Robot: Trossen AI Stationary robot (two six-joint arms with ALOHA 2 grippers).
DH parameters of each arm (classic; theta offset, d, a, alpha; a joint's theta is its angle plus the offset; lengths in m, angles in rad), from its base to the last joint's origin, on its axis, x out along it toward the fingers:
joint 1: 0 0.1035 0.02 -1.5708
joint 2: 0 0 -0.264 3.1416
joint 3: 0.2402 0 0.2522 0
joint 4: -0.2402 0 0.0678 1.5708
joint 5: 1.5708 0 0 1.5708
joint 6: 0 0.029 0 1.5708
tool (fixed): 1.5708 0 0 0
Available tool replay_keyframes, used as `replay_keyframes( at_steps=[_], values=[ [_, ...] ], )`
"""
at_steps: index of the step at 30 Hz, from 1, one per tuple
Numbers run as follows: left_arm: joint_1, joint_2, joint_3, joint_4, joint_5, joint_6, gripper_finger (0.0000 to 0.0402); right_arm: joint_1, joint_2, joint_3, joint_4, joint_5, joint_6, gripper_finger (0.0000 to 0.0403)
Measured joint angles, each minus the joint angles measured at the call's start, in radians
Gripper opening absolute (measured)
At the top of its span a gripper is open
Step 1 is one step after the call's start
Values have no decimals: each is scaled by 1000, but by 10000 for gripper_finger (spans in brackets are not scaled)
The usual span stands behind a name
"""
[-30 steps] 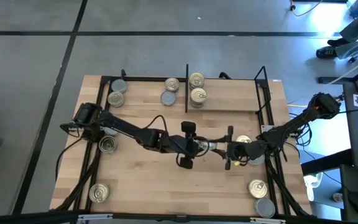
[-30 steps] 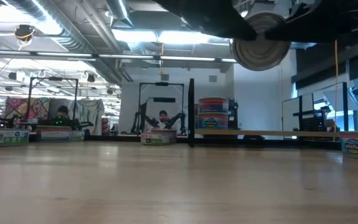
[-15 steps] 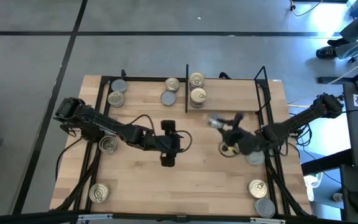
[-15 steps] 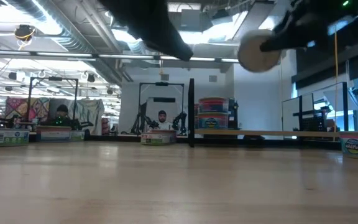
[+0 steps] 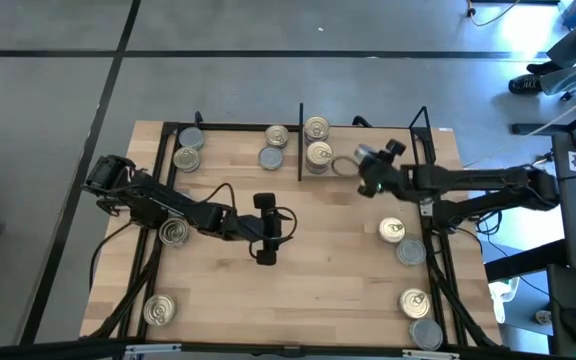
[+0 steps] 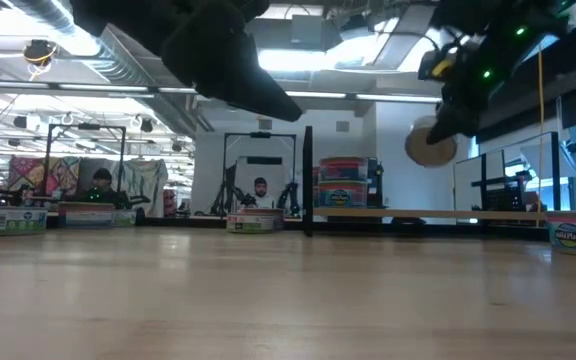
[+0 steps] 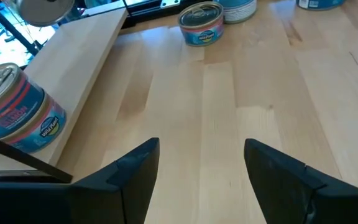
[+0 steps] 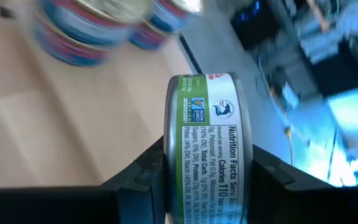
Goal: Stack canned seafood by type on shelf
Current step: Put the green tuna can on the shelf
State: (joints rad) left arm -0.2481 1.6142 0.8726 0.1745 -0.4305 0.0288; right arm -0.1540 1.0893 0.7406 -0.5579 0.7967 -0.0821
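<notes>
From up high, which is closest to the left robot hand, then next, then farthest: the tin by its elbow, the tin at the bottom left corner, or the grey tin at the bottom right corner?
1. Tin by the elbow, left side.
2. Bottom left corner tin.
3. Grey tin, bottom right corner, farthest from the left gripper.

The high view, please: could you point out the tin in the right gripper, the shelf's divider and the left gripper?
Held tin (image 5: 345, 166), high view, its grey face.
Divider (image 5: 300, 140), high view, mid-bar.
Left gripper (image 5: 265, 230), high view, between its fingertips.
</notes>
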Motion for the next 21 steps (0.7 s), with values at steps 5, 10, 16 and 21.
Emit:
replay_keyframes(
  at_steps=[5, 10, 16, 21],
  values=[
    [-1, 0, 0, -7, 0, 0, 233, -167, 9, 0, 3, -68, -8, 141],
    [-1, 0, 0, -7, 0, -1, 233, -293, 52, 0, 27, -108, -30, 141],
    [-1, 0, 0, -6, 0, -5, 233, -397, 154, 0, 48, -161, -31, 141],
    [0, 0, 0, -6, 0, -12, 233, -463, 246, 0, 70, -125, -29, 141]
  ],
)
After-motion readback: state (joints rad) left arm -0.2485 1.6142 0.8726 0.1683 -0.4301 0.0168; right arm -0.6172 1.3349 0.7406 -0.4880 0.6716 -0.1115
